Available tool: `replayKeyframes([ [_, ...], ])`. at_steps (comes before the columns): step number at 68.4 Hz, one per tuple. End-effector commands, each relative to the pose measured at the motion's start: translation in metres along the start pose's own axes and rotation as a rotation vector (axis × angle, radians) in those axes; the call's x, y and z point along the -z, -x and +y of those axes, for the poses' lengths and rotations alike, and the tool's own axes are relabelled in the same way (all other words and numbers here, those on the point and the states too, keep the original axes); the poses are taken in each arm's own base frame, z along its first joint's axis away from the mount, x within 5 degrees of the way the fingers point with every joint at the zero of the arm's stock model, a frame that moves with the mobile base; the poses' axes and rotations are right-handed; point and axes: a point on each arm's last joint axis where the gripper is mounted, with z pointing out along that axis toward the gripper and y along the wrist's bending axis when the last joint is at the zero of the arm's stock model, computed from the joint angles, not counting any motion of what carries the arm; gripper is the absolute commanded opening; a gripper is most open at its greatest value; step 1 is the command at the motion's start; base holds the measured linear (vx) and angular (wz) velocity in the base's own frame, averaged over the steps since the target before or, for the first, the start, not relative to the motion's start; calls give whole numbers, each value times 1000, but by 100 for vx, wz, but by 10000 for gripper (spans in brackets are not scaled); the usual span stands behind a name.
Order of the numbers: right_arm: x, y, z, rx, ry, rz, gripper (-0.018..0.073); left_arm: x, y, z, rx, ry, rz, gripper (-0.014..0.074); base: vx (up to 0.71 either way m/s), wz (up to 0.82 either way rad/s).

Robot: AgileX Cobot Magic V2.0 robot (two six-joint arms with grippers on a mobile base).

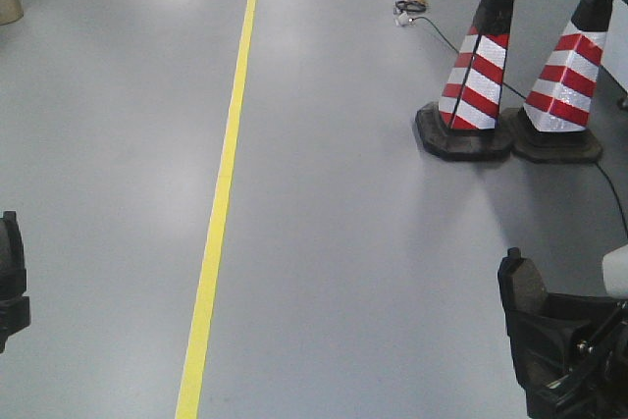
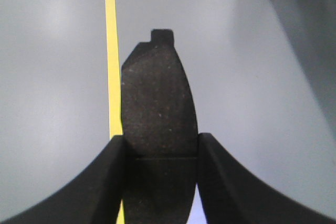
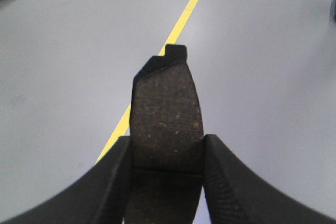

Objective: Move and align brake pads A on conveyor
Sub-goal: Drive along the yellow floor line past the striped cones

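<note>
Left end effector point(image 2: 160, 182): its 2 black fingers point(image 2: 89, 182) are closed against the long edges of 1 brake pad point(image 2: 157, 114), which stands out ahead of them, friction face to the wrist camera, with a small tab at its far end and a thin cross groove level with the fingertips.

Right end effector point(image 3: 167, 177): same condition, fingers clamped on the sides of a second brake pad point(image 3: 167, 108), also grooved and tabbed.

Both pads are held in the air above a grey floor point(image 1: 343, 223) marked with a yellow line point(image 1: 224, 183). No conveyor appears in any view.

Front view: the right end effector with its pad shows at the lower right corner point(image 1: 535, 311); only a dark edge of the left end effector shows at the left margin point(image 1: 10, 282). 2 red-and-white striped cones point(image 1: 476, 76) stand side by side on black bases at upper right, with a cable point(image 1: 432, 26) on the floor beside them.
</note>
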Motion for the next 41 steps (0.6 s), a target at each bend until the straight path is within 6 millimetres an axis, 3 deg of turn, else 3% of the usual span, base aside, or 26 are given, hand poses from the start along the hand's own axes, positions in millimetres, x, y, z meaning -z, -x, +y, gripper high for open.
replayKeyframes([
  [1,6,16,1,12,4,-116,-6,8,16,-4,-1,-24,-122,4,56,1],
  [41,6,16,1,12,4,-117,-6,8,16,-4,-1,-24,-123,4,54,-4],
])
